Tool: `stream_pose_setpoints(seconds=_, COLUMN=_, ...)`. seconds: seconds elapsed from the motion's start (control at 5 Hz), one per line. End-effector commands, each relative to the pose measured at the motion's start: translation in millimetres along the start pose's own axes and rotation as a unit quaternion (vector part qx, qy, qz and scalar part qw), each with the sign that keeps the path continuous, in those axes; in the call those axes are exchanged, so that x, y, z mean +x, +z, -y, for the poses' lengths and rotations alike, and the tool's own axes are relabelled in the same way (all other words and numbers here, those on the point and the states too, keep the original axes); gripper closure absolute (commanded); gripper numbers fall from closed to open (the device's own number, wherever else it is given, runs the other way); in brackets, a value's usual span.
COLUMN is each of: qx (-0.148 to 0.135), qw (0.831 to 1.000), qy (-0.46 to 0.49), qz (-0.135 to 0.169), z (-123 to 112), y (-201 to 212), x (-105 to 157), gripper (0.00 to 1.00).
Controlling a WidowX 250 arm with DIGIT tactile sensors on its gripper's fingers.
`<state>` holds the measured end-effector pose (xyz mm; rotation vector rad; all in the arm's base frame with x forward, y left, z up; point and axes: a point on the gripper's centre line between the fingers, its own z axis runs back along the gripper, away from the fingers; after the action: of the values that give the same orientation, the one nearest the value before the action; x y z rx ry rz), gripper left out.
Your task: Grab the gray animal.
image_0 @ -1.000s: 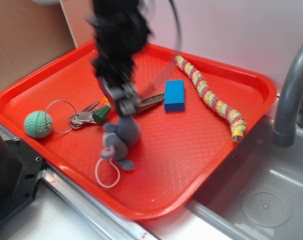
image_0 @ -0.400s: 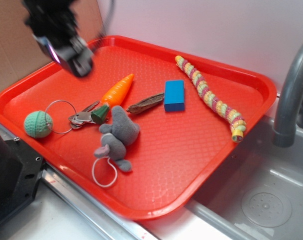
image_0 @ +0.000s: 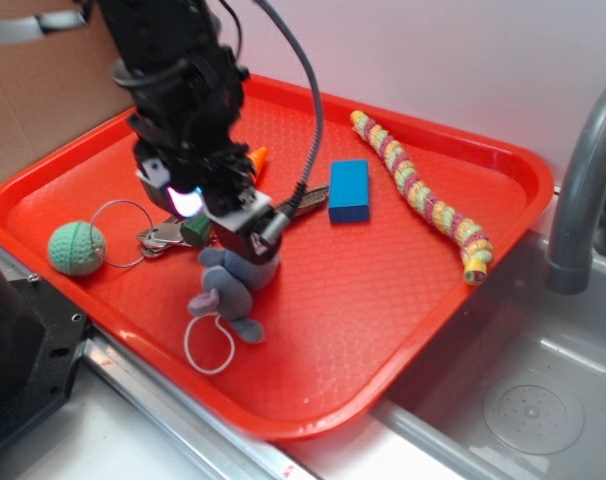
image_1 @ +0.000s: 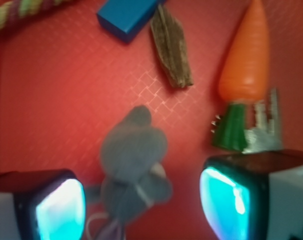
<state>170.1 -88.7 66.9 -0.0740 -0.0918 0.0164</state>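
The gray animal [image_0: 233, 285] is a small gray plush mouse lying on the red tray [image_0: 383, 300], with its white loop tail toward the tray's front edge. My gripper [image_0: 218, 215] hangs just above the mouse's back end, jaws open. In the wrist view the mouse [image_1: 134, 172] lies between my two lit fingertips [image_1: 59, 210], touching neither, and my gripper [image_1: 141, 205] is open around it.
On the tray: an orange carrot with green top [image_1: 246, 65], keys on a ring [image_0: 158, 238], a green knitted ball [image_0: 76, 248], a brown bark piece [image_1: 171, 47], a blue block [image_0: 349, 190] and a striped crocheted snake [image_0: 423, 195]. A gray faucet [image_0: 583, 180] and sink stand right.
My gripper swung away to the tray's back left and has now come back down over the mouse. The mouse has shifted slightly.
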Motion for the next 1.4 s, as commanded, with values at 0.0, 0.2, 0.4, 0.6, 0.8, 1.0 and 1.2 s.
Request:
stream_pose_setpoints(seconds=0.0, qx=-0.029, qw=0.999, qy=-0.029, qz=-0.022, z=12.2, y=-32.3, x=-4.2, gripper=0.00)
stream_pose_setpoints(seconds=0.2, qx=-0.034, qw=0.997, qy=-0.047, qz=-0.042, z=19.6, y=-47.6, x=0.3, gripper=0.00)
stream_pose_setpoints(seconds=0.4, qx=-0.033, qw=0.998, qy=-0.048, qz=-0.039, z=24.5, y=-39.8, x=3.1, gripper=1.00)
stream_pose_setpoints(seconds=0.6, qx=-0.030, qw=0.997, qy=-0.065, qz=-0.026, z=18.9, y=-15.7, x=5.1, gripper=1.00)
stream_pose_setpoints(seconds=0.8, qx=-0.018, qw=0.995, qy=-0.097, qz=-0.008, z=7.5, y=22.8, x=3.6, gripper=1.00)
stream_pose_setpoints(seconds=1.0, qx=-0.010, qw=0.991, qy=-0.136, qz=0.004, z=-9.3, y=75.1, x=-4.4, gripper=1.00)
stream_pose_setpoints(seconds=1.2, qx=0.013, qw=0.985, qy=-0.170, qz=-0.008, z=-43.9, y=128.9, x=-4.8, gripper=1.00)
